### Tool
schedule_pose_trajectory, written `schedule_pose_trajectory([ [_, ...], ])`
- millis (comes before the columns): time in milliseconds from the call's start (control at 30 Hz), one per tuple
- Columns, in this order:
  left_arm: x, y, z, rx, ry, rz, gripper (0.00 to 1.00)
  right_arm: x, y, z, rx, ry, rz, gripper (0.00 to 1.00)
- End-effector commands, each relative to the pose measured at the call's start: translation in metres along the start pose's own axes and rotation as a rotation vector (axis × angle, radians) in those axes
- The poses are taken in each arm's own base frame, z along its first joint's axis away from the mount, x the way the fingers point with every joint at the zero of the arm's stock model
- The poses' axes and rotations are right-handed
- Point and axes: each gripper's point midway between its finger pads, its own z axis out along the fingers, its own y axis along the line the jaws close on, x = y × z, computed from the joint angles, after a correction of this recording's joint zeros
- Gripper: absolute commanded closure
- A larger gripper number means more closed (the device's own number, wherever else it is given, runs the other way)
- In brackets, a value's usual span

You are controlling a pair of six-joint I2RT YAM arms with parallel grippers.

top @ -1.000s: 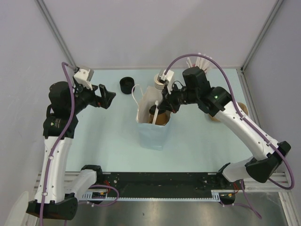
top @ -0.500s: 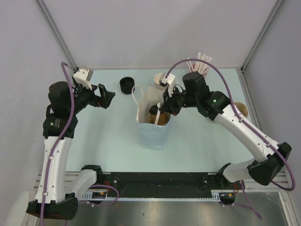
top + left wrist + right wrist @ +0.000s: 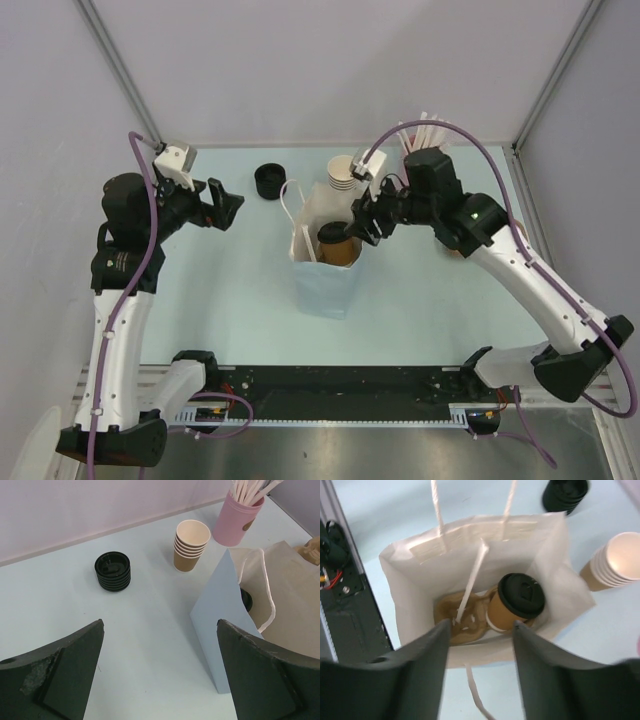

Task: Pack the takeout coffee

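Currently, the right gripper hovers over the white paper bag, jaws partly apart and holding nothing. The takeout coffee sits inside the bag, below and just ahead of that gripper, long axis tilted off vertical, black lid uppermost. The right arm is nearer; the left gripper stands wide and empty, well apart to the left. Count: one lidded cup, one bag, one white stick inside it. Farther back: one lid stack, one stack of lidless cups, one pink cup of sticks.
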Motion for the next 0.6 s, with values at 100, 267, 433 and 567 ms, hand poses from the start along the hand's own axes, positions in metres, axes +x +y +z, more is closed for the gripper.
schedule_pose_trajectory([
  [100,-0.011,-0.003,-0.004,0.012,-0.047,0.002,0.00,-0.050,-0.039,-0.068,0.198,-0.175,-0.085,0.26],
  [267,-0.013,-0.005,-0.008,0.011,-0.058,0.007,0.00,-0.017,-0.089,-0.094,0.338,-0.133,-0.039,0.00],
  [433,-0.020,-0.007,-0.019,-0.008,-0.088,0.022,0.00,0.024,-0.121,-0.137,0.466,-0.086,0.042,0.00],
  [567,-0.032,-0.002,-0.026,-0.046,-0.102,0.067,0.00,0.038,-0.121,-0.169,0.533,-0.080,0.077,0.00],
])
